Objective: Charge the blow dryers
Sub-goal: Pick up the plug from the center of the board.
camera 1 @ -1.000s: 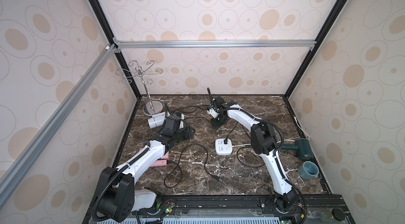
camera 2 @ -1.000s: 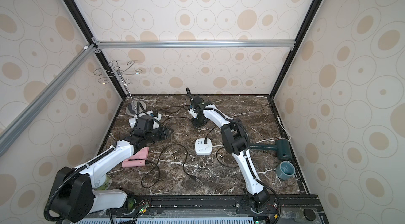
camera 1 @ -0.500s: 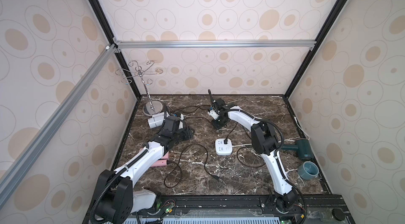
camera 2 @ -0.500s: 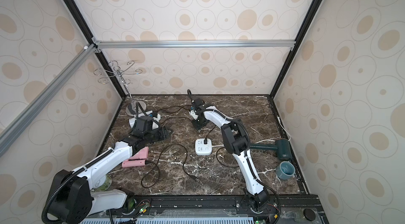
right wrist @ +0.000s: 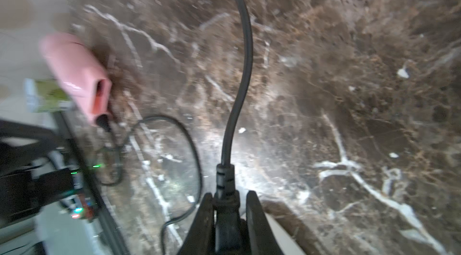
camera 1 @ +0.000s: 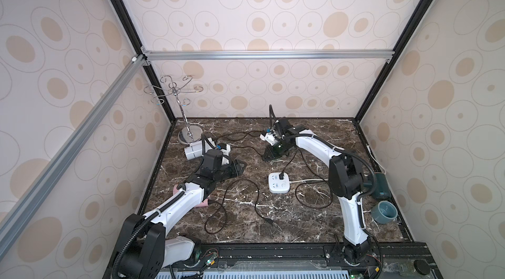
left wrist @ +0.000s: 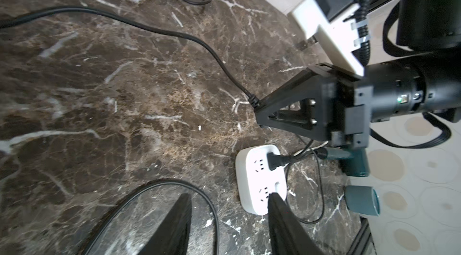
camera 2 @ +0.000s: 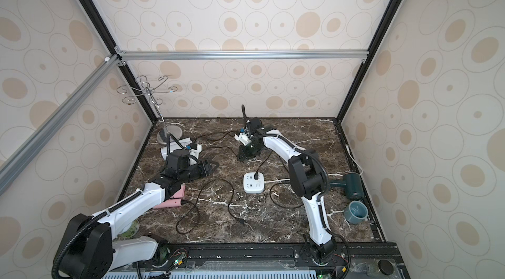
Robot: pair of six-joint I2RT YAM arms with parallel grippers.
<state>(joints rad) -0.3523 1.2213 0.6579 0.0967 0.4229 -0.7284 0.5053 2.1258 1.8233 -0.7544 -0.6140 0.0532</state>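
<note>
One plug (left wrist: 273, 162) seated in power strip (left wrist: 249, 183), likely from green dryer (camera 1: 381, 187). Right tool (right wrist: 229, 195) clamped on second plug (right wrist: 225, 202); left tool (left wrist: 229, 195) apart, empty. Pink dryer (right wrist: 74, 71), white dryer (camera 1: 192, 151) pending.

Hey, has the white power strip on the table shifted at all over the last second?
No. In both top views the power strip sits where it was, the same gap from the teal cup and the table front edge.
</note>
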